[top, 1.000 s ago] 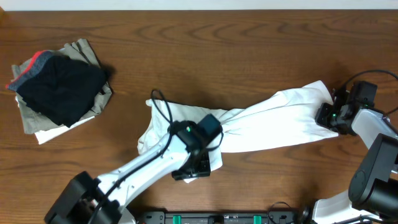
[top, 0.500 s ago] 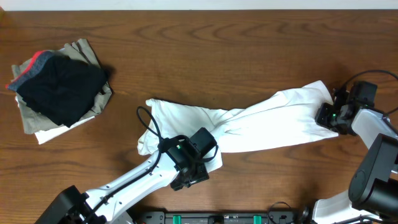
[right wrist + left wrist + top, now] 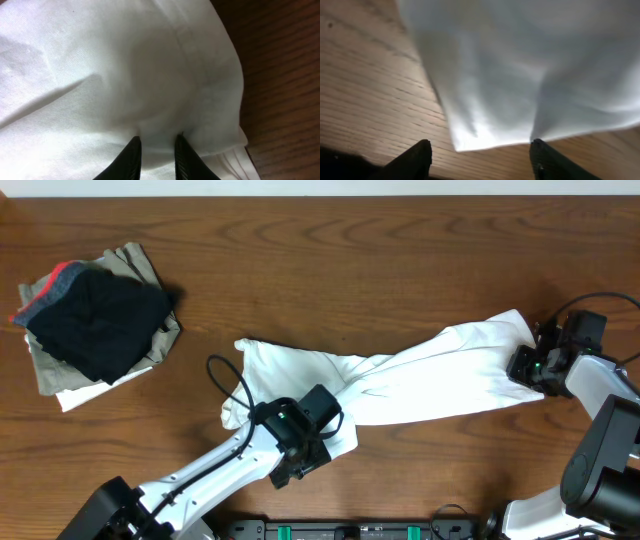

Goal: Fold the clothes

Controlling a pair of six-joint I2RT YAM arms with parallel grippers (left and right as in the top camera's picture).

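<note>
Pinches the right end of the white garment [image 3: 430, 380], stretched in a twisted band across the brown wood-grain table [image 3: 400, 270], between the right gripper [image 3: 156, 145] fingers, and holds the left gripper [image 3: 480, 152] spread wide astride the garment's near-left corner, well apart from the pile of dark clothes [image 3: 95, 320] at far left.

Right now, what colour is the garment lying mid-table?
Plain white, no print. The garment shows best in the overhead view.

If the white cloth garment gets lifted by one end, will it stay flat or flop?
Probably floppy: the thin white garment lies twisted and wrinkled on the wooden table. Likely light, since the right hand bunches it with a small pinch. Pushed, it would likely crumple.
</note>
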